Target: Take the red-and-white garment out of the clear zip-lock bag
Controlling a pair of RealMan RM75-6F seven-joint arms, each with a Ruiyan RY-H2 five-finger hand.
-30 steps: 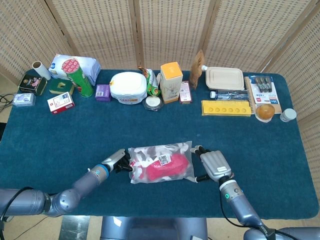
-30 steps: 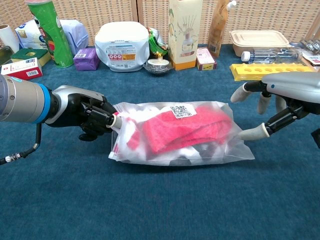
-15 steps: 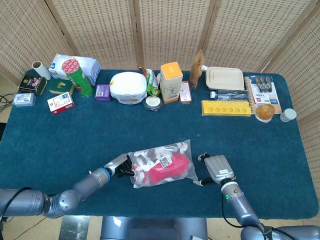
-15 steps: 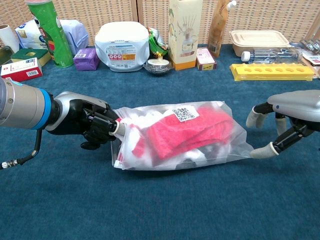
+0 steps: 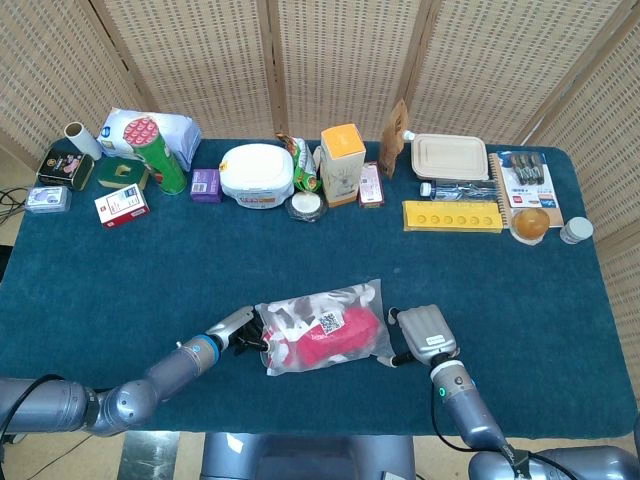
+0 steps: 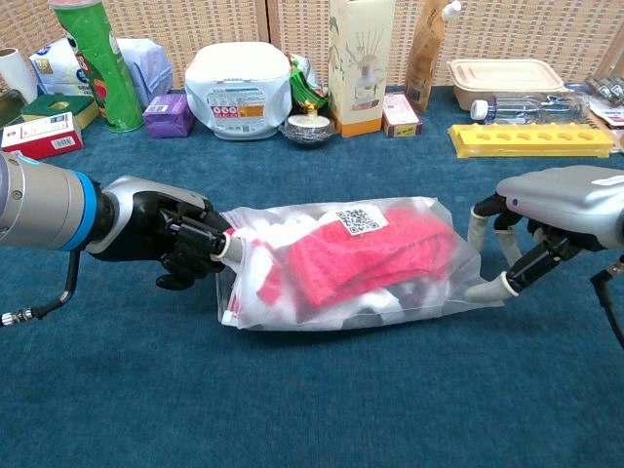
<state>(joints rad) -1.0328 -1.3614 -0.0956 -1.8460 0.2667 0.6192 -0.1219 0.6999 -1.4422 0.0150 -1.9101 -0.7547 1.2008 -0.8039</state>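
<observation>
The clear zip-lock bag point(image 5: 322, 325) point(image 6: 444, 283) lies flat on the blue table near the front edge. Inside it shows the red-and-white garment point(image 5: 330, 338) point(image 6: 370, 258), with a QR label on top. My left hand point(image 5: 238, 329) point(image 6: 161, 237) grips the bag's left end, its fingers curled tight on the plastic. At the bag's right end sits my right hand point(image 5: 424, 333) point(image 6: 548, 207) with its fingers apart. Its thumb tip touches the bag's lower right corner and its other fingertips hang just above the right edge. It holds nothing.
Along the table's back stand a green can point(image 5: 160, 155), a white tub point(image 5: 257, 172), a tall carton point(image 5: 342, 163), a yellow tray point(image 5: 452, 215) and a beige food box point(image 5: 450, 157). The table's front edge point(image 5: 320, 435) runs close behind both hands.
The bag slid slightly toward the front edge with my left hand still gripping it. My right hand drew back from the bag's right end, then came in again to touch it.
</observation>
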